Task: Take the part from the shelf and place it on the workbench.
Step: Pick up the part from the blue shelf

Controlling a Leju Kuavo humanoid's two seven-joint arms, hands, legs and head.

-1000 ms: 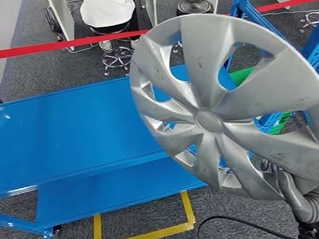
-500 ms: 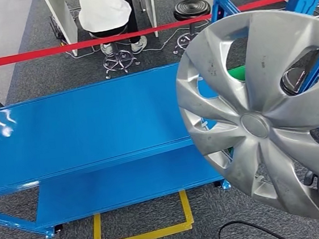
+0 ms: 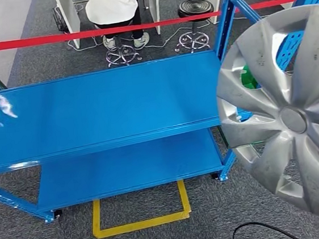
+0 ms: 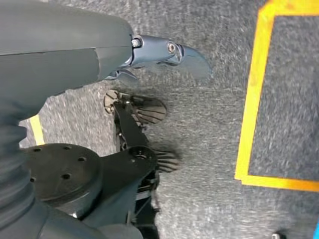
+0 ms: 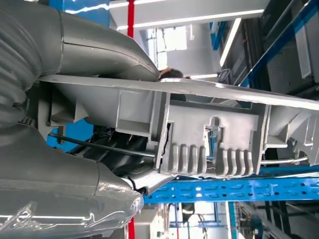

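Grey carpet with a red barrier tape (image 3: pixel 97 32) and blue workbench (image 3: pixel 101 108) fills frame left; the right hand (image 5: pixel 86 149) grasps the silver hubcap (image 3: pixel 293 119) at right, while the left hand (image 4: pixel 165 52) hangs released.

The blue workbench (image 3: pixel 101 108) top lies bare and open, flanked on its right by a blue shelf upright (image 3: pixel 225 15).

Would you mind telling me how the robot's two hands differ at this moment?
The right hand grips the rim of the silver wheel cover, thumb on one face and fingers on the other; the left hand holds nothing. The right hand is raised before the blue shelf; the left hand hangs over the grey carpet. Both have grey ribbed covers.
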